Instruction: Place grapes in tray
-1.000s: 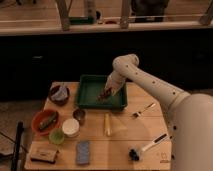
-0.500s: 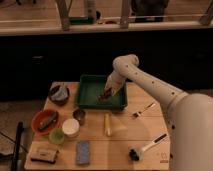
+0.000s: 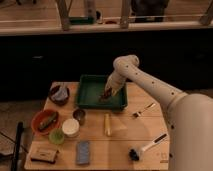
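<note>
The dark green tray (image 3: 90, 90) sits at the back middle of the wooden table. My white arm reaches in from the right and bends down over the tray's right half. My gripper (image 3: 107, 93) hangs over the tray, shut on the grapes (image 3: 105, 95), a small dark reddish cluster at its tip. Whether the grapes touch the tray floor I cannot tell.
An orange bowl (image 3: 38, 120) holding a dark elongated item stands front left. Near it are a dark bowl (image 3: 59, 94), a metal cup (image 3: 79, 116), a white cup (image 3: 70, 127), a green lid (image 3: 56, 136), a blue sponge (image 3: 83, 152), a yellow stick (image 3: 106, 124), a fork (image 3: 143, 109) and a brush (image 3: 146, 147).
</note>
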